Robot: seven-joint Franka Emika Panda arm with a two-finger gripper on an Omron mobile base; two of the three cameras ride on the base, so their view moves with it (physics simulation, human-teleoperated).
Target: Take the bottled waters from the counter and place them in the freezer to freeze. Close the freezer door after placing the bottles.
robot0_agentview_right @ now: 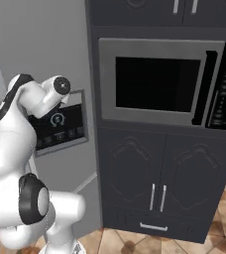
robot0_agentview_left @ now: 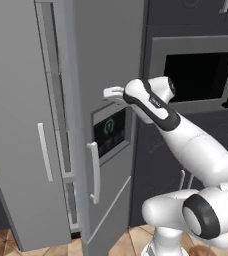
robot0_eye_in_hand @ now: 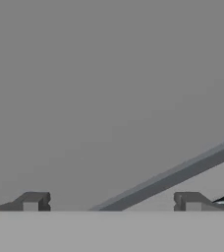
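The freezer (robot0_agentview_left: 16, 90) is the tall grey unit on the left. Its freezer door (robot0_agentview_left: 106, 50), with a black dispenser panel (robot0_agentview_left: 110, 131) and a pale handle (robot0_agentview_left: 94, 172), stands ajar, and a narrow gap (robot0_agentview_left: 61, 125) shows the inner shelves. My gripper (robot0_agentview_left: 112, 93) is against the door face just above the panel. In the hand view my gripper (robot0_eye_in_hand: 111, 202) is open, its fingertips (robot0_eye_in_hand: 33, 201) wide apart with nothing between them, close to the flat grey door (robot0_eye_in_hand: 109, 88). The bottled waters and the counter are out of view.
A dark built-in cabinet with an oven window (robot0_agentview_right: 154, 84) and lower doors (robot0_agentview_right: 159, 173) stands right of the freezer. The plain grey door (robot0_agentview_left: 21, 150) with its handle (robot0_agentview_left: 45, 152) is to the left. Tiled floor (robot0_agentview_right: 135, 240) lies below.
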